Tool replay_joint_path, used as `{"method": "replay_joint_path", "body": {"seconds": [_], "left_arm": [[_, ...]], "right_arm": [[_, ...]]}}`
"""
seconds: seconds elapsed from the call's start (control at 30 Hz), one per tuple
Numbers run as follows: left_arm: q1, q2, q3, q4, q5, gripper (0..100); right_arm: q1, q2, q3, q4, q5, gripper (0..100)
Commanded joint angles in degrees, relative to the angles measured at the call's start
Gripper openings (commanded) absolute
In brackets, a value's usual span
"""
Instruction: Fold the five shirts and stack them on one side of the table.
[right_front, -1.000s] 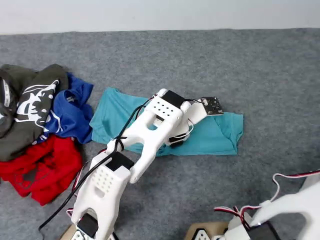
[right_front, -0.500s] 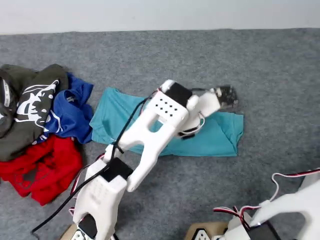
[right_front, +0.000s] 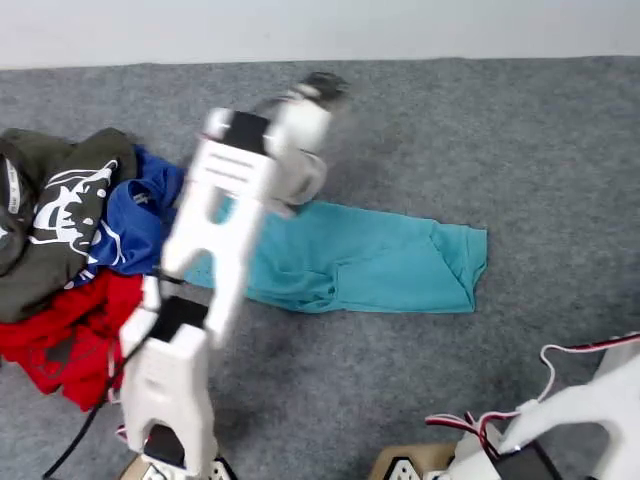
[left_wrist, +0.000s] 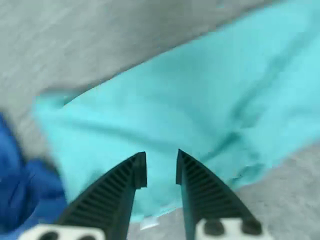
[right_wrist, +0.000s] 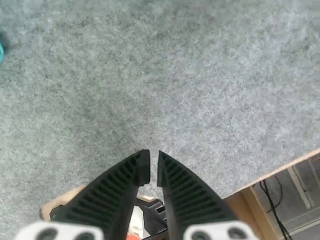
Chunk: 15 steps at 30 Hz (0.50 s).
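A teal shirt (right_front: 370, 262) lies flat, folded into a long band, in the middle of the grey table (right_front: 520, 140). My left arm is raised over the shirt's left end, and its blurred gripper (right_front: 318, 90) points to the far side. In the left wrist view the left gripper (left_wrist: 161, 167) hangs above the teal shirt (left_wrist: 175, 100), slightly open and holding nothing. A crumpled pile sits at the left: an olive printed shirt (right_front: 60, 205), a blue shirt (right_front: 140, 228) and a red shirt (right_front: 80, 330). My right gripper (right_wrist: 154, 167) is shut over bare table at the near right.
The right arm's base and cables (right_front: 560, 420) sit at the near right corner. The table's near edge (right_wrist: 280, 172) drops off close to the right gripper. Bare grey felt spreads across the far and right parts of the table.
The left arm has swung from over the teal shirt's right half up and to the left, uncovering the shirt. The right arm has stayed still.
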<state>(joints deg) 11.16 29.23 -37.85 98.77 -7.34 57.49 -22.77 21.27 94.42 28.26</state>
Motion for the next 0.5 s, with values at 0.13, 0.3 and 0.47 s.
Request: {"method": "replay_joint_path", "body": {"seconds": [0.13,0.3,0.47], "left_arm": [[-12.0,-3.7,10.8,1.5,0.2,11],[-16.9,-3.7,21.8,-2.5,-3.4,11],[-21.9,-3.7,27.7,-4.5,-6.4,11]], "right_arm": [[-7.6,-2.2,-0.4,-0.4,0.2,3.9],[-13.1,-2.2,-0.4,-0.4,-0.6,3.9],[-17.4,-2.2,-0.4,-0.5,-4.8,3.9]]}}
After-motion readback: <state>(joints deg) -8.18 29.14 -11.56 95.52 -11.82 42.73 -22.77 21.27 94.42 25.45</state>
